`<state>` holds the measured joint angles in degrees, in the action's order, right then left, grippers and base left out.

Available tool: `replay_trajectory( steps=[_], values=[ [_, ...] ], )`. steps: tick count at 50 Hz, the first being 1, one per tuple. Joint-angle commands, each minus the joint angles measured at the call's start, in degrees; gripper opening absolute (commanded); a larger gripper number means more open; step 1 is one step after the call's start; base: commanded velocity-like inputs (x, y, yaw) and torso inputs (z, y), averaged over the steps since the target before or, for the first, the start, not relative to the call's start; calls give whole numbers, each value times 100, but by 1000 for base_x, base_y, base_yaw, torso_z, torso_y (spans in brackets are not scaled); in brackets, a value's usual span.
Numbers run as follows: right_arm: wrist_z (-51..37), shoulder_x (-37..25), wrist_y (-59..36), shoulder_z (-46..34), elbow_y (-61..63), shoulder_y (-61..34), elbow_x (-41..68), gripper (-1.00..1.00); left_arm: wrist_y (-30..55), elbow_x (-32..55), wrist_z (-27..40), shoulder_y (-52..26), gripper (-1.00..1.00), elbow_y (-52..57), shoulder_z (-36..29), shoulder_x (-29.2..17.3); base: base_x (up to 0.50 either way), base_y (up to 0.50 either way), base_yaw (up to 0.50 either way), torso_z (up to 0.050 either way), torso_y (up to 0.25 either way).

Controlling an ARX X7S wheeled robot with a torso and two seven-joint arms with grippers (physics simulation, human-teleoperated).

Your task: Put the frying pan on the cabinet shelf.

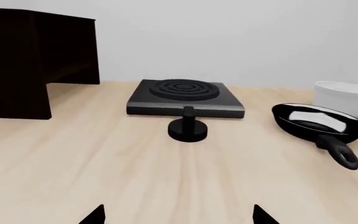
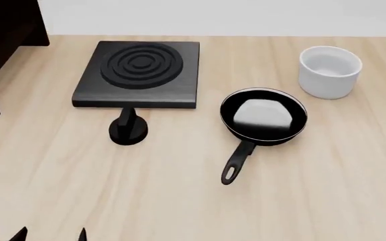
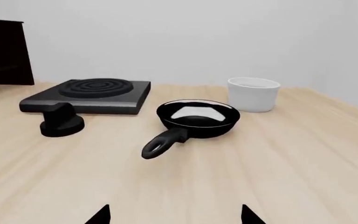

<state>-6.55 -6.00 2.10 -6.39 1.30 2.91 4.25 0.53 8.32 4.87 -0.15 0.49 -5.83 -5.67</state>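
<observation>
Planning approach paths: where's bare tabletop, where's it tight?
Free: the wide near strip in front of the knob and pan handle; also between cabinet and burner. Tight: the pan sits close between burner and cup, and the knob is right against the burner's front.

Glossy black frying pan [image 2: 263,116], matt black burner plate [image 2: 139,73], smooth white cup [image 2: 329,71], pale wood-grain table [image 2: 179,201]

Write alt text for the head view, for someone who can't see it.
A small black frying pan sits on a light wooden table, handle toward the camera, untouched. A white cup stands beyond it to the right, and a black burner plate with a round knob lies to its left. The dark cabinet shelf fills the far-left corner; only the left gripper tips show.
</observation>
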Motion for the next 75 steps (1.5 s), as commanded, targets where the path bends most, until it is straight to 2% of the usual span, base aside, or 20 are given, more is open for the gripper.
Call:
replay_trajectory(
  steps=[1,20,34,75],
  values=[
    [-84,-59,-9,-88,-41,-49,44,100,32,96,57,2,100,39,-92,-67,0,0,0,50,0],
    [-154,-120,77,-161,-83,-92,215,100,-98,251,123,-9,100,-20,-159,-138,0,0,0,48,0],
    [-236,-198,127,-244,-172,-111,191,100,-97,227,230,16,100,71,-256,-212,13,0,0,0,0],
    [-435,-349,131,-403,-14,-168,267,100,50,477,357,66,100,326,-468,-342,252,-7,0,0,0]
  ],
)
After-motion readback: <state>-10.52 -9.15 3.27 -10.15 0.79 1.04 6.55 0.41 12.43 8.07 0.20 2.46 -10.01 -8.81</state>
